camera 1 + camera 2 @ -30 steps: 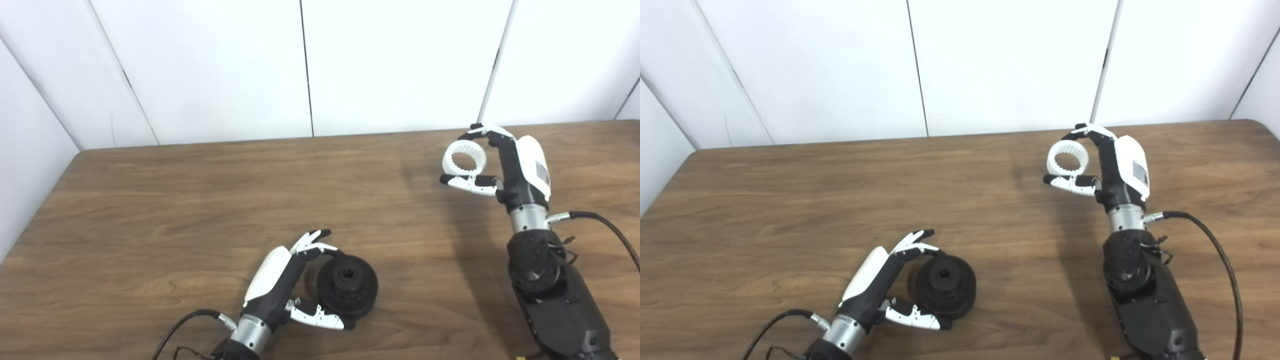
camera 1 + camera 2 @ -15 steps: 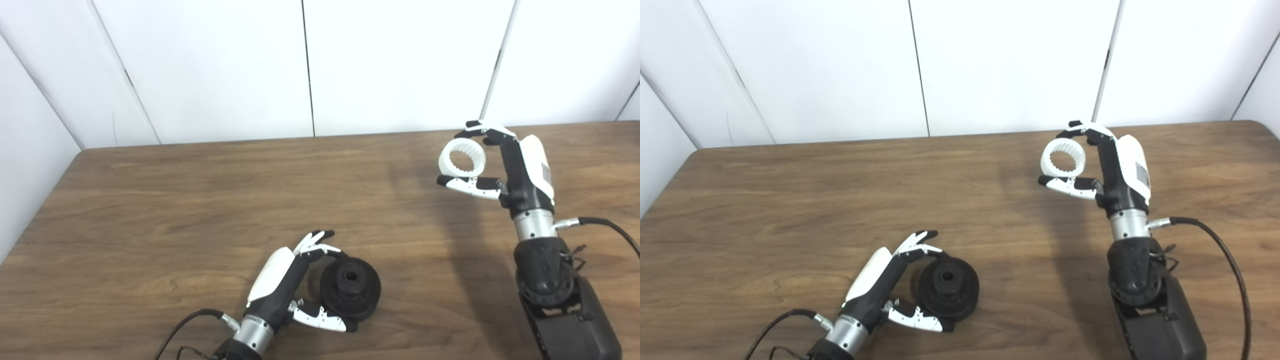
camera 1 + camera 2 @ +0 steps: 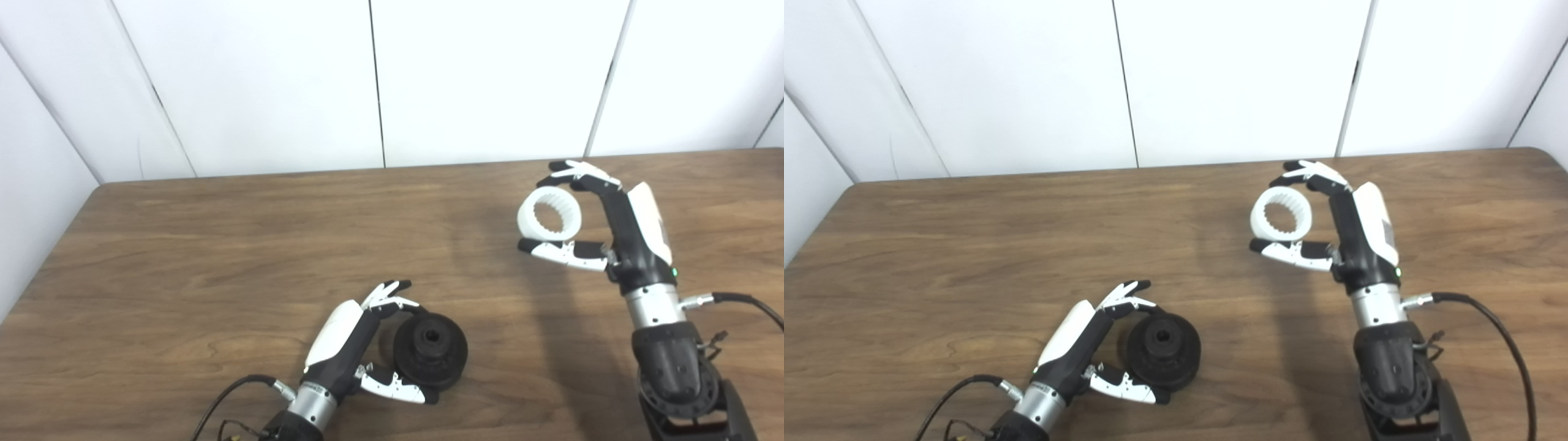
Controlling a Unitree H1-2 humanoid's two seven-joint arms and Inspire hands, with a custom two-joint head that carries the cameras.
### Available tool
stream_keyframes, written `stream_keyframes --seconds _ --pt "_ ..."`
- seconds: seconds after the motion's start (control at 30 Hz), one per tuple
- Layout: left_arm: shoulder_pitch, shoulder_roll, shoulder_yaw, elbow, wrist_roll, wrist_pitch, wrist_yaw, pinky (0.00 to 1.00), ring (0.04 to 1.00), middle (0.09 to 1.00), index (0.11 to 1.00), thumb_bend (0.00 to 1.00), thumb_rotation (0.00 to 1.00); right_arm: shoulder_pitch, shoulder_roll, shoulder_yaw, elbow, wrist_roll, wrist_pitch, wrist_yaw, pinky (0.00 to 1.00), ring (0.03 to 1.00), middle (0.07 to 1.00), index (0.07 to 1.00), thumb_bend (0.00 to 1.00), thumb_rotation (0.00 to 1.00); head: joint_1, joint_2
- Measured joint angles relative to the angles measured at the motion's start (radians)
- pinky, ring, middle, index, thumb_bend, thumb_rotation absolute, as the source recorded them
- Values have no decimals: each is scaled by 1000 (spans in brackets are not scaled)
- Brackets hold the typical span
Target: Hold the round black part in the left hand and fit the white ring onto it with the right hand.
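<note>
Beside the round black part [image 3: 430,351], which rests on the tabletop [image 3: 184,245] with its bore facing up, our left hand [image 3: 355,343] cups it between thumb and fingers. Well away, up and right of it, our right hand [image 3: 603,220] pinches the white ring [image 3: 549,213] aloft, bare wood between them.

No writing, brand, number or sign can be read anywhere here. The right hand [image 3: 1338,223] carries a small grey patch on its white back shell that looks like a label, but its print is too small and blurred to make out. A tiny green light glows near that wrist, with no marking beside it.
</note>
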Motion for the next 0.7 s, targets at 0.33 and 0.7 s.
stream_keyframes --seconds 0.33,0.7 --pt "-3 0 0 1 1 0 1 894 977 941 586 906 172 59 29 18 -136 20 52 98 820 859 784 483 521 139 -2 3" --pt "-6 -1 0 3 1 1 2 901 978 942 587 905 178 137 54 58 -230 54 97 184 827 852 779 483 521 142 2 9"
